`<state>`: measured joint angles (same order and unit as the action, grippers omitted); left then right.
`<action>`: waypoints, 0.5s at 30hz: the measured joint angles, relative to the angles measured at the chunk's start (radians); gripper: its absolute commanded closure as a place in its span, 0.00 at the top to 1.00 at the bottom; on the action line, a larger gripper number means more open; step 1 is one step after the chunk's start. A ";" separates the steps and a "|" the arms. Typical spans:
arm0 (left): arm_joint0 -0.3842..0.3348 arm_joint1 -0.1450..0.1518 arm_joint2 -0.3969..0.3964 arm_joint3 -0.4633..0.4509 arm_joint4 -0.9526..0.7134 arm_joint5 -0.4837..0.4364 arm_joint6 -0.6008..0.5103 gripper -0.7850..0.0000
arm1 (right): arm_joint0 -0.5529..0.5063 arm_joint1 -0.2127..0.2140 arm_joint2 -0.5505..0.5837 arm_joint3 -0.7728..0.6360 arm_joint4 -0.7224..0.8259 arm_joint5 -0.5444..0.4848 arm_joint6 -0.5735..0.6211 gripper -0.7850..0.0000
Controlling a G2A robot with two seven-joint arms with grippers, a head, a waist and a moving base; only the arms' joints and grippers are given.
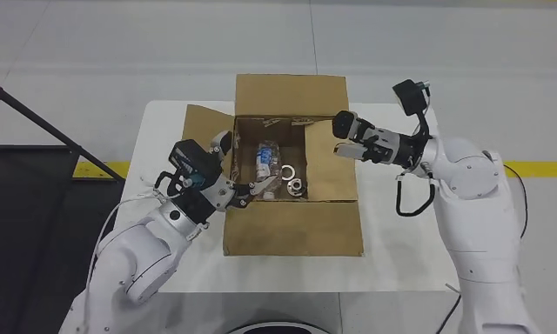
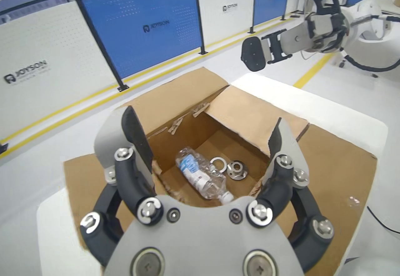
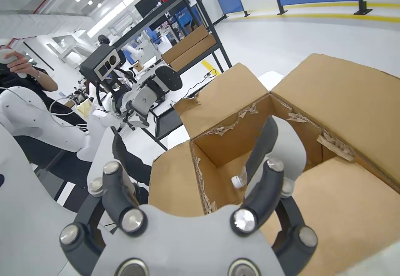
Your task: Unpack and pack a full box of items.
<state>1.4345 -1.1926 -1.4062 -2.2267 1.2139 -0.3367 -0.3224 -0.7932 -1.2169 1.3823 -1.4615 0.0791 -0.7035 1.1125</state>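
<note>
Bottle point(image 2: 200, 174) lies inside the box point(image 2: 331, 177), below the spread left gripper point(image 2: 204, 121).

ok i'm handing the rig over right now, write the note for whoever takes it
Left gripper: jaws open, empty, above the opening of the cardboard box.
Right gripper: jaws open, empty, above the box flap on its own side.
Things: the box stands on the white table with three flaps folded out and the right one lying inward over part of the opening. On its floor lie a plastic bottle on its side, with a metal washer and a flanged metal disc beside it.
Done: box opened.
Left: all three items are in the box. Lift them out onto the table, then pack them back.
</note>
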 measured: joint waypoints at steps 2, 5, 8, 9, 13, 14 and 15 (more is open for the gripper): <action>0.003 0.000 -0.003 0.000 0.000 0.000 0.002 1.00 | 0.004 -0.001 -0.007 0.003 0.000 0.000 0.000 1.00; 0.004 0.000 -0.004 -0.001 0.001 0.001 0.002 1.00 | 0.005 -0.001 -0.008 0.004 0.000 -0.001 -0.001 1.00; 0.004 0.000 -0.004 -0.001 0.001 0.001 0.002 1.00 | 0.005 -0.001 -0.008 0.004 0.000 -0.001 -0.001 1.00; 0.004 0.000 -0.004 -0.001 0.001 0.001 0.002 1.00 | 0.005 -0.001 -0.008 0.004 0.000 -0.001 -0.001 1.00; 0.002 0.000 0.003 0.009 -0.006 0.000 -0.005 1.00 | 0.005 -0.001 -0.008 0.004 0.000 -0.001 -0.001 1.00; -0.008 -0.002 0.013 0.023 -0.019 0.010 -0.020 1.00 | 0.005 -0.001 -0.008 0.004 0.000 -0.001 -0.001 1.00; -0.021 -0.003 0.026 0.034 -0.033 0.020 -0.038 1.00 | 0.003 -0.001 -0.008 0.002 -0.001 0.000 -0.003 1.00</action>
<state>1.4130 -1.1959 -1.3798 -2.1932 1.1813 -0.3169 -0.3608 -0.7901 -1.2177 1.3747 -1.4598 0.0779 -0.7035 1.1098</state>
